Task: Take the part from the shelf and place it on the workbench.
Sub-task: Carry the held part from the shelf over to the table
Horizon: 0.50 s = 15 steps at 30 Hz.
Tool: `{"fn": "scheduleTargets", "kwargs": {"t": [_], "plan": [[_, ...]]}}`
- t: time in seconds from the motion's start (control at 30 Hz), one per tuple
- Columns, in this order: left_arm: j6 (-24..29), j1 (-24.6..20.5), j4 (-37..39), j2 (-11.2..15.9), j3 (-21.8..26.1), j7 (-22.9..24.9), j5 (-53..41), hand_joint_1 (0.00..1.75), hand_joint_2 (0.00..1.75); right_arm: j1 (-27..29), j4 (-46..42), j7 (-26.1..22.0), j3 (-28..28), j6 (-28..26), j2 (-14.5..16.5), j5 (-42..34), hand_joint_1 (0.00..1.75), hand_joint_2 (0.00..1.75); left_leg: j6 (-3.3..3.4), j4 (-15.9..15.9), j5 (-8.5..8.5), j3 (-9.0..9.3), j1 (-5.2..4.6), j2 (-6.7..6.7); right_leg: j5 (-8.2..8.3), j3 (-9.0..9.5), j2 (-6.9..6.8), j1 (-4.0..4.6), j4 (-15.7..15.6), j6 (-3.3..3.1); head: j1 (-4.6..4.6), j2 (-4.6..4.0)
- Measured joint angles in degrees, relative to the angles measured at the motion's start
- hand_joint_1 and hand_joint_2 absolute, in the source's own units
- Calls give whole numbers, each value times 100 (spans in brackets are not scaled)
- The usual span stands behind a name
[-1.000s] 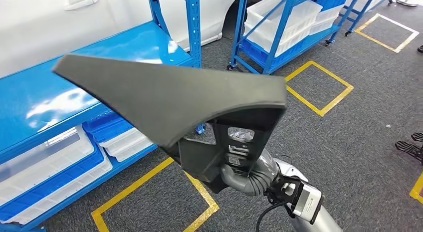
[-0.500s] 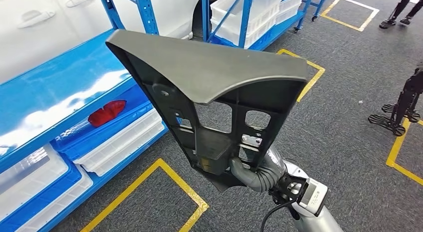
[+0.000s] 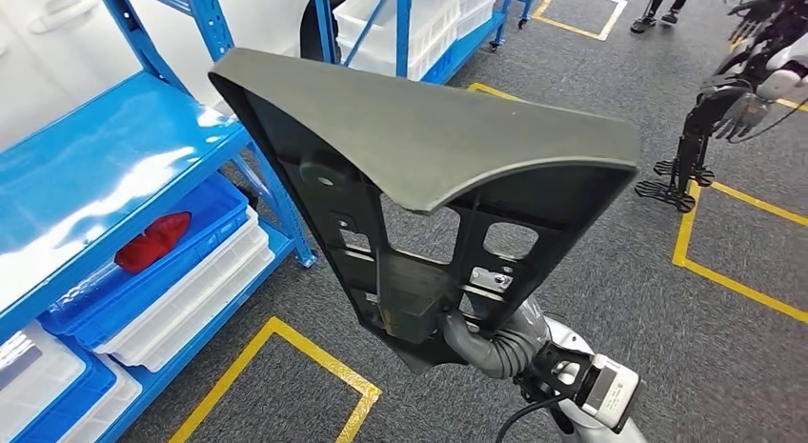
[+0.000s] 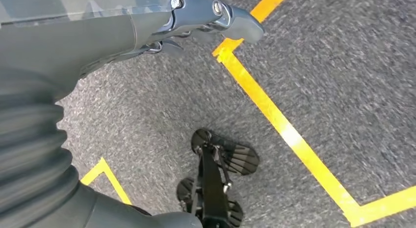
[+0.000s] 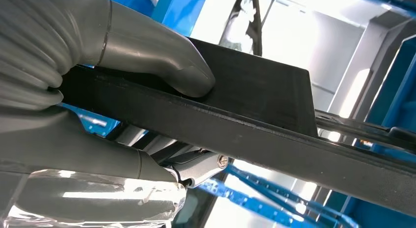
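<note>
Item: dark grey part, in carriage from shelf toward workbench; transport step, placing not yet begun.

Right hand clamps the part's lower bracket, thumb pressed on one face, fingers beneath; part held aloft over grey carpet, beside the blue shelf; left hand hangs over the floor holding nothing, fingers loosely extended. Next, by judgement: locate the workbench, keep the wide panel level, lower it flat. Against the earlier frames: whole scene has swung; shelf slid leftward, red item and another robot entered view; grip unchanged.
</note>
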Motion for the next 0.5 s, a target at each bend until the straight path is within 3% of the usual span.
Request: {"fn": "scheduleTargets", "kwargs": {"t": [0.07,0.13,0.17,0.23,0.27,0.33,0.37,0.43,0.47,0.5], "plan": [[-122,-14,0,3,6,33,-3,0,175,-13,5,-1,28,-10,4,4,175,175,-25,20,-25,10,-3,117,323,404,-132,1,-727,-19,1,0],[-204,-21,0,10,6,61,-7,0,175,-32,6,-1,56,-17,11,5,175,175,-77,37,-54,21,-26,209,494,732,-292,42,-1346,-83,-3,0],[-221,-23,0,15,6,69,-8,0,175,-41,6,-2,66,-19,16,5,175,175,-110,40,-64,26,-36,250,498,782,-324,65,-1462,-120,-5,0],[-242,-26,0,22,6,75,-8,0,175,-49,6,-1,75,-22,23,4,175,175,-175,32,-76,44,-37,331,511,765,-218,85,-1475,-184,-5,1],[-262,-30,0,23,6,76,-8,0,175,-48,4,-1,79,-21,23,-2,175,175,-207,55,-108,46,-26,305,527,768,-168,78,-1495,-214,-7,1],[-323,-29,0,24,6,70,-12,0,175,-46,-12,-1,88,-10,25,-26,175,175,-253,377,-347,-79,-1,102,559,779,-73,54,-1534,-278,-20,1],[-347,-18,0,25,5,66,-18,0,175,-35,-31,-1,92,0,25,-38,175,175,-265,732,-552,-236,7,-36,567,781,-28,53,-1539,-298,-30,0],[-365,28,0,19,5,61,-48,0,175,12,-85,-1,99,45,26,-51,175,175,-271,1549,-901,-614,8,-165,570,775,89,65,-1535,-320,-40,0],[-365,54,0,12,5,62,-68,0,175,40,-108,-1,102,74,23,-54,175,175,-270,1769,-931,-726,8,-182,570,776,159,70,-1531,-322,-40,0],[-365,72,0,1,6,64,-93,0,175,61,-129,-1,103,104,20,-57,175,175,-264,1748,-835,-729,10,-190,570,778,234,72,-1525,-321,-40,0]]}}
